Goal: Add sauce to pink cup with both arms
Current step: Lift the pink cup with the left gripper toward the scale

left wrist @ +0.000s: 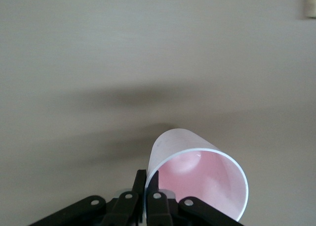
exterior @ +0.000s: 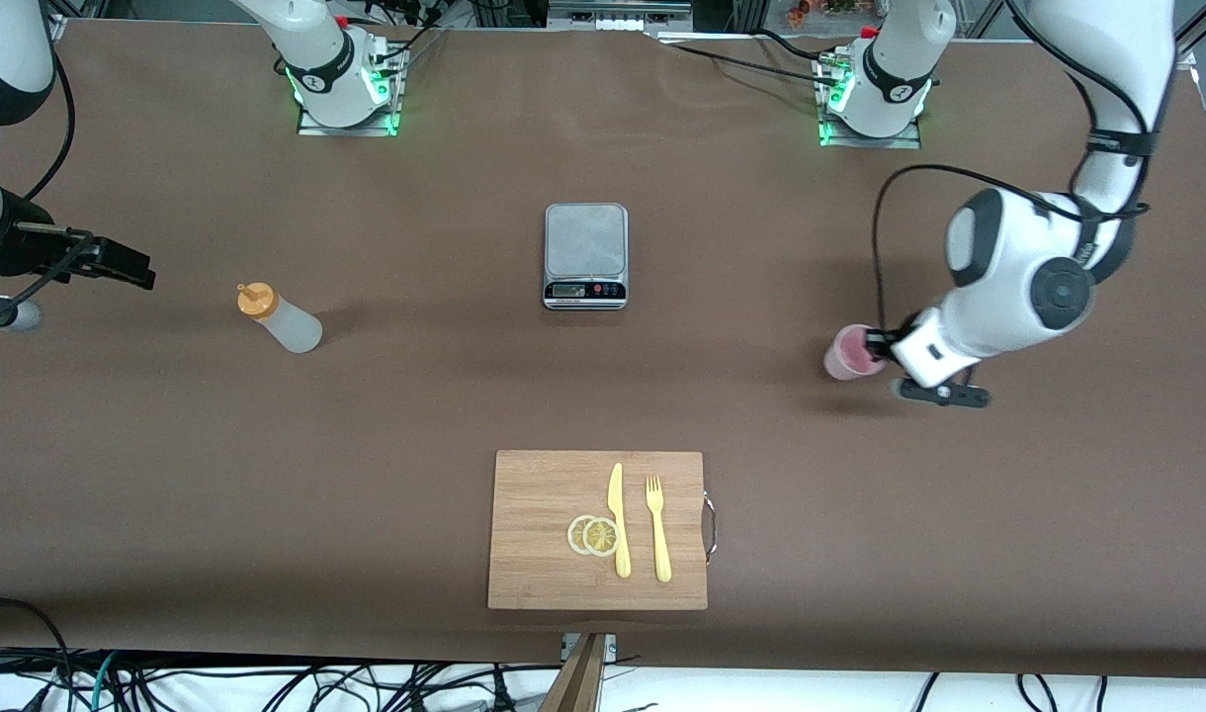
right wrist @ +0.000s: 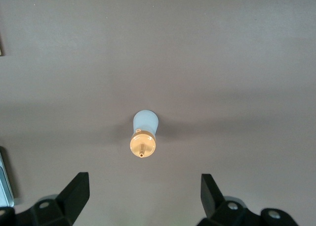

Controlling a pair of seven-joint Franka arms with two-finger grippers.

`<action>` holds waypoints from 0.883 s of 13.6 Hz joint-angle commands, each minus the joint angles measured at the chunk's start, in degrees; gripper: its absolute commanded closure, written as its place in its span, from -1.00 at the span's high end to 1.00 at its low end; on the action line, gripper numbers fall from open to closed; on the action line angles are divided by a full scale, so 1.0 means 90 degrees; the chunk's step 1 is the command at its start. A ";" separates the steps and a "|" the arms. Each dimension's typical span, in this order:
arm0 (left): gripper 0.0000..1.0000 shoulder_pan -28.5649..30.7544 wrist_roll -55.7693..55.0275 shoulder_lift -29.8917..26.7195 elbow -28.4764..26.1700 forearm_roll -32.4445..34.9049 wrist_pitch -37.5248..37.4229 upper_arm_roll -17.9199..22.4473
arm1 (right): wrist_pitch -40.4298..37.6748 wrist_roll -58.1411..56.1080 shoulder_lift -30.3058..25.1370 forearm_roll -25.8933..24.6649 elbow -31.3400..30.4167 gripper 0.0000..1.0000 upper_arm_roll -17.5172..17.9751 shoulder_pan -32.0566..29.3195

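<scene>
Two large white robot arms with rounded glossy shells, the left arm (exterior: 1018, 272) and the right arm (exterior: 10, 59), carry black joint discs and black bands; thin black cables loop along each; both round white bases (exterior: 341, 74) sit on metal plates lit by green lights, with small red fittings beside them; the matte black left gripper (left wrist: 146, 194) shows silver screw heads on its linkages; the black right gripper (right wrist: 143, 194) has angular, wedge-shaped fingers (right wrist: 74, 191).
</scene>
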 commanded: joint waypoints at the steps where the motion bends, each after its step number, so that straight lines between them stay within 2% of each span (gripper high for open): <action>1: -1.00 -0.0167 -0.1354 -0.0239 0.0027 -0.0178 -0.0266 -0.0942 | -0.0006 -0.0077 -0.0075 0.0000 -0.0081 1.00 -0.0019 0.0009; 3: -1.00 -0.0264 -0.2332 -0.0230 0.0036 -0.0100 -0.0227 -0.1724 | -0.0035 -0.0077 -0.0075 0.0000 -0.0081 1.00 -0.0019 0.0009; 6: -1.00 -0.0547 -0.3738 -0.0230 0.0017 -0.0080 -0.0023 -0.2624 | -0.0045 -0.0086 -0.0075 0.0000 -0.0091 1.00 -0.0019 0.0009; 9: -1.00 -0.1006 -0.5214 -0.0181 -0.0061 -0.0071 0.0427 -0.3162 | -0.0025 -0.0359 -0.0065 0.0020 -0.0101 1.00 -0.0029 -0.0001; 12: -1.00 -0.1542 -0.6084 0.0013 -0.0119 -0.0061 0.0933 -0.3280 | -0.0035 -0.0834 -0.0065 0.0039 -0.0169 1.00 -0.0029 -0.0001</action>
